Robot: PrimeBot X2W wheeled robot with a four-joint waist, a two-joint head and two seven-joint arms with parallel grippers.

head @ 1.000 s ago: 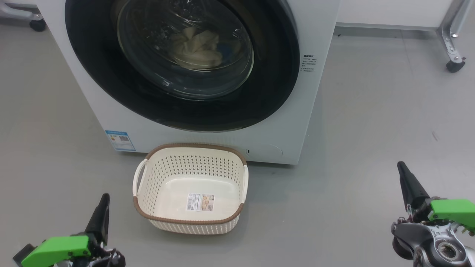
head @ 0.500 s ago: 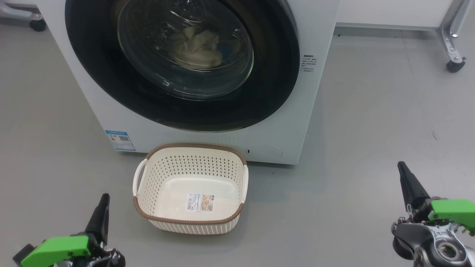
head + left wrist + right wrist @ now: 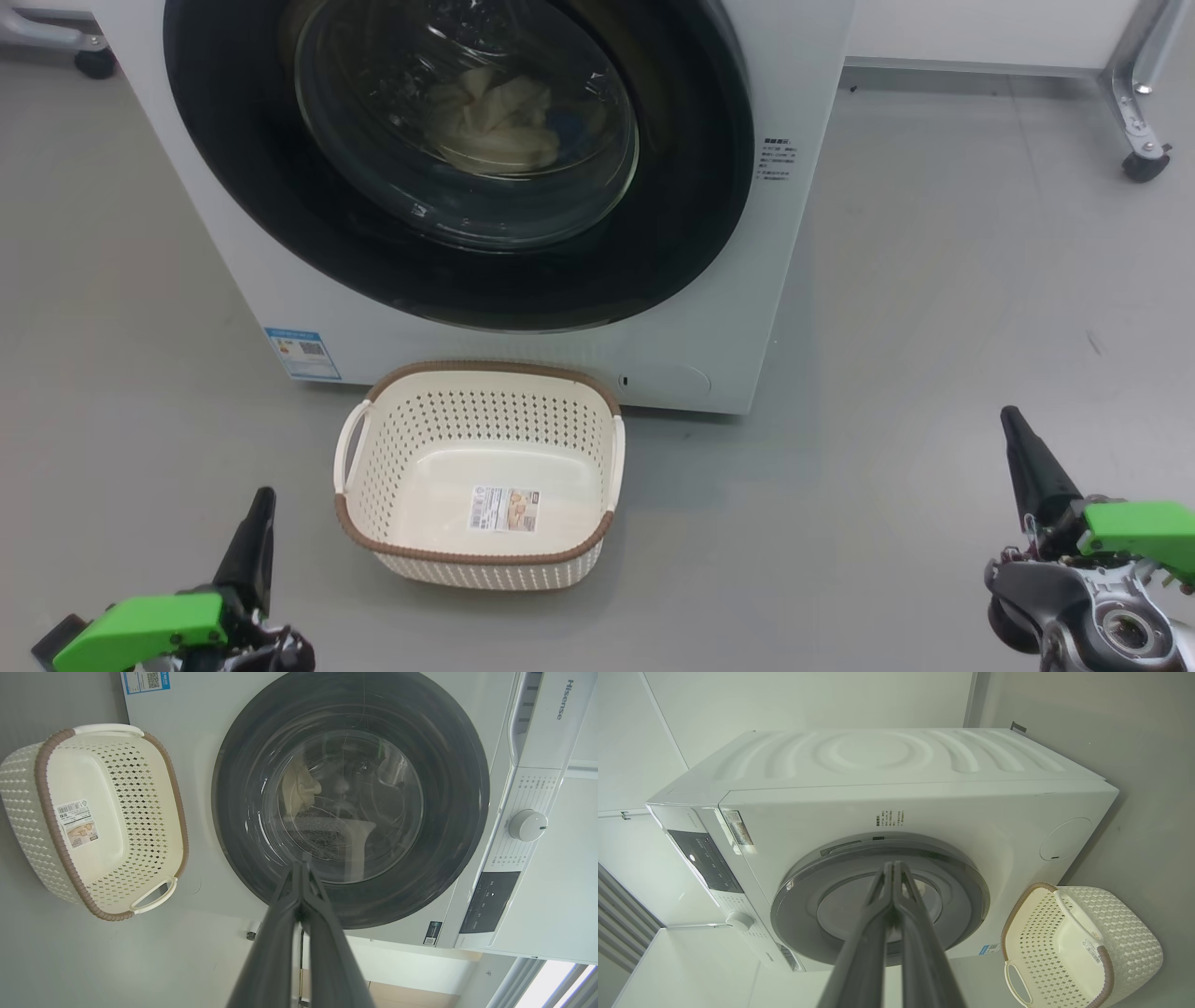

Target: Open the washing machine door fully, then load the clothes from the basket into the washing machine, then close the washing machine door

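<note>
The left fingers (image 3: 250, 551) are pressed together and hold nothing. They point up from the lower left of the head view, above the grey floor (image 3: 934, 280), and they are apart from the basket (image 3: 476, 367). The right fingers (image 3: 1032, 467) are closed in the same way, with nothing between them, at the lower right and farther from the basket.

The basket stands upright on the floor between the 2 arms, nearer to the left one, just in front of the washing machine (image 3: 803, 84). 1 label sticker (image 3: 504, 510) shows on its bottom.

Behind the basket, the washing machine door (image 3: 238, 187) is shut against the white front. Through its glass, the clothes (image 3: 495, 121) are visible as pale cream cloth with a little blue, lying inside the drum.
</note>
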